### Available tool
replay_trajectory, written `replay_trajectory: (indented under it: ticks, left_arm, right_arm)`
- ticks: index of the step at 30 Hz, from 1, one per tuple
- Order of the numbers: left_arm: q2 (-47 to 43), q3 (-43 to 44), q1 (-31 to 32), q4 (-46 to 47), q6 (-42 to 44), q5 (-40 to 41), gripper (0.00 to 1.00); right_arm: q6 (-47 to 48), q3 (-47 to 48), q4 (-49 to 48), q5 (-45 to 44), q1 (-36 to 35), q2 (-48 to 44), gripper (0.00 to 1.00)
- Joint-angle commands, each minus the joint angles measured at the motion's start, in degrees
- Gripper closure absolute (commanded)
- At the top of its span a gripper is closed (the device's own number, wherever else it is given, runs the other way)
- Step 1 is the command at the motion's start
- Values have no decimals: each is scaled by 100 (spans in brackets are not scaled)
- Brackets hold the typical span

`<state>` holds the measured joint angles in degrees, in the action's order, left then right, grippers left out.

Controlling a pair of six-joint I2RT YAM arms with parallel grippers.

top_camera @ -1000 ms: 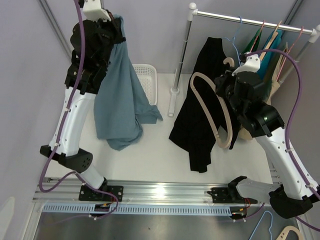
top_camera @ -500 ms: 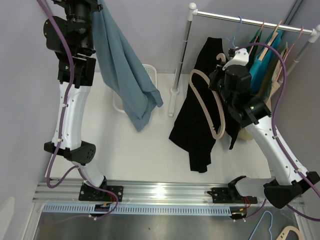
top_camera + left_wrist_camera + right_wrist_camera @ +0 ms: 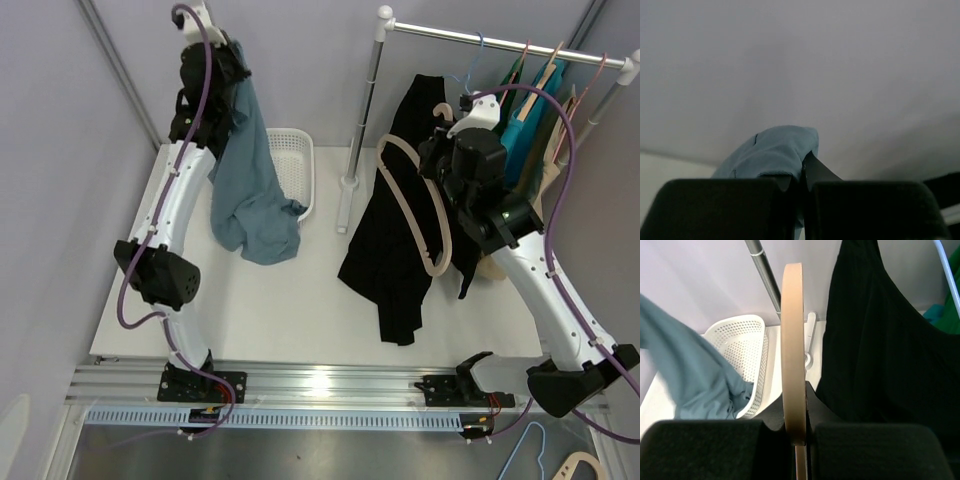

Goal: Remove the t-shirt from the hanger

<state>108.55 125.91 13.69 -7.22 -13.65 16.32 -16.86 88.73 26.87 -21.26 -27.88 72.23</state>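
Observation:
The blue t-shirt hangs free of the hanger from my left gripper, which is shut on its top edge high at the back left. Its lower end bunches on the table against the basket. In the left wrist view the blue cloth bulges out from between the closed fingers of the left gripper. My right gripper is shut on the bare beige hanger, held upright in front of the rack. The right wrist view shows the hanger edge-on, pinched in the right gripper, with the t-shirt at the left.
A white perforated basket stands at the back, partly under the shirt. A rack pole rises to the right of it. A black garment hangs from the rail, with teal and green clothes on hangers further right. Spare hangers lie below the table's front right.
The left arm swung the t-shirt up and left, then back right and lower, so its end now rests by the basket. The right arm shifted the hanger toward the rack, then held still.

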Motion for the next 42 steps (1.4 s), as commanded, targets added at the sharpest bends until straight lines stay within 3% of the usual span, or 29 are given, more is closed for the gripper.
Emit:
replay_trajectory:
  ticks: [1, 3, 4, 6, 7, 10, 16, 17, 20, 21, 23, 27, 30, 37, 42]
  left_arm:
    - [-693, -1071, -16, -516, -1181, -14, 99]
    - [-1036, -1698, -7, -613, -1551, -50, 99]
    - [-1360, -2589, -7, -718, -2005, 20, 99]
    - [-1669, -3245, 2, -641, -2273, -206, 99]
    - [-1906, -4048, 10, -579, -2474, -295, 99]
    - [-2118, -4915, 28, -604, -2887, -603, 99]
    - [-1593, -5121, 46, -1208, -3012, -1165, 98]
    - [-1331, -4859, 46, -1333, -2977, -1262, 82]
    - [-951, -4498, 20, -1483, -2792, -1831, 48]
    - [-767, -4331, 11, -1501, -2749, -1947, 27]
    - [-617, -4057, -16, -1510, -2696, -2254, 1]
    - [-414, -2813, -25, -1852, -2073, -2291, 1]
    - [-615, -2476, -16, -2020, -1949, -2360, 0]
    - [-1705, -3194, 19, -1299, -1527, -2458, 1]
    - [-1311, -2897, 19, -1650, -1544, -2528, 0]
  right_arm:
    - [165, 92, -489, 226, 54, -148, 100]
    - [473, 109, -814, 412, 81, -104, 100]
    - [526, 144, -894, 403, 98, -86, 100]
    - [719, 215, -1166, 298, 151, -7, 100]
    - [763, 328, -1245, 254, 186, 28, 100]
    - [895, 662, -1483, 332, 388, 239, 100]
    - [1062, 1303, -2169, 824, 958, 931, 100]
    - [1088, 1618, -2151, 894, 995, 1073, 100]
    - [1185, 2260, -2090, 1053, 1118, 1635, 100]
    - [1203, 2437, -2046, 1106, 1144, 1793, 100]
    - [1185, 2745, -2011, 1316, 1232, 2215, 100]
    - [1133, 3761, -1844, 1554, 1285, 2927, 100]
    - [1115, 4476, -1422, 1607, 1294, 3613, 100]
    - [1185, 5100, -1686, 1669, 1303, 4229, 100]
    - [1045, 5348, -1483, 1660, 1320, 4423, 100]
